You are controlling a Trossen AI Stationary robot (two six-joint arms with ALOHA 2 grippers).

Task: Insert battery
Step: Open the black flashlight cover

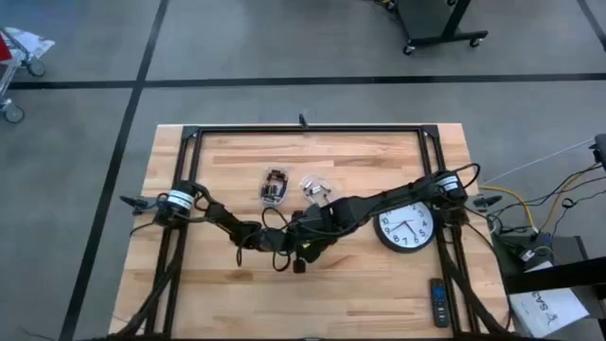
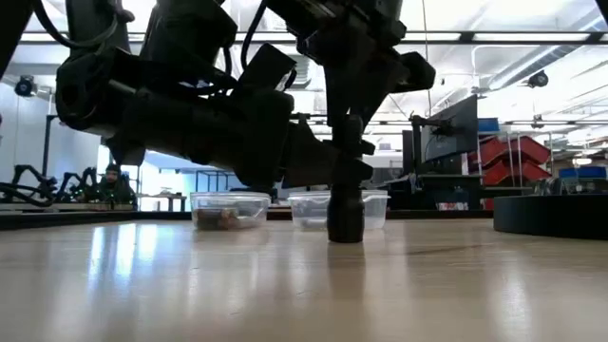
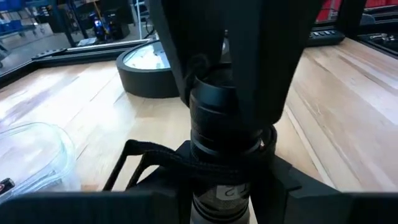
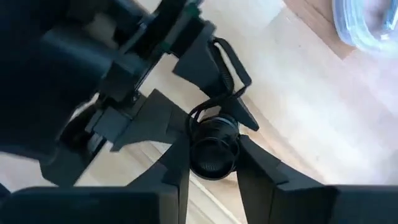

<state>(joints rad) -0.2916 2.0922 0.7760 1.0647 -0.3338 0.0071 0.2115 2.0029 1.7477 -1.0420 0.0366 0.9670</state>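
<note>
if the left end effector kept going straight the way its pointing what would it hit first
Nothing is ahead of it until the upright black flashlight, which is already between its fingers. The right end effector grips the same flashlight higher up. Farther along that line lies the wall clock, though the depth is hard to judge.

Count on your bench (image 1: pixel 379 284)

You have two clear plastic containers (image 1: pixel 274 187) (image 1: pixel 314 188), one black flashlight (image 1: pixel 300 264) standing upright, one wall clock (image 1: pixel 407 227), one remote control (image 1: pixel 439 302), and two dark arms meeting at the flashlight.
</note>
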